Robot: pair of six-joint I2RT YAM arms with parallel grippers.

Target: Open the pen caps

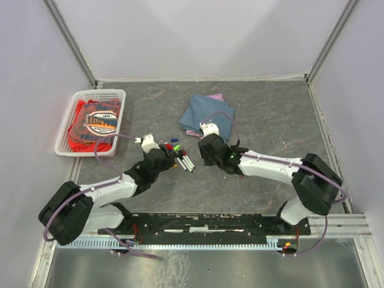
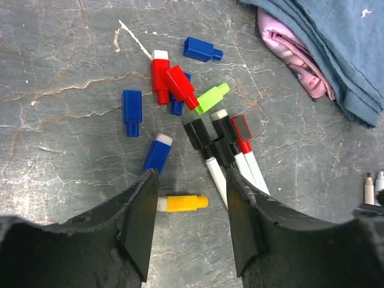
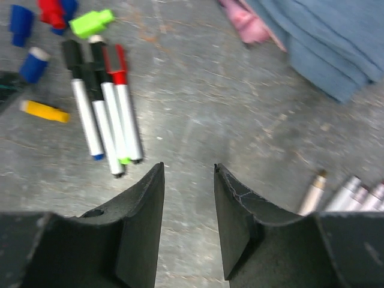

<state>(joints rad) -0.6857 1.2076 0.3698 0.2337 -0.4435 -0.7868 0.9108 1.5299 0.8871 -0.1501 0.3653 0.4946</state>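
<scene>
While both arms reach forward, low over the table, the left hand stands wide and empty, straddling a yellow cap lying crosswise. The right hand stands narrower, empty. Beyond, three pens lie parallel, capped ends pointing upper left. Loose pen caps lie scattered above them.

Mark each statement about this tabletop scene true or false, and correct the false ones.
1. The left gripper is open, with a yellow cap lying between its fingers. True.
2. The right gripper grips a pen. False: it is open and empty.
3. The basket holds a blue cloth. False: it holds a red cloth; the blue cloth lies on the table.
4. A green cap lies loose near the red caps. True.
</scene>
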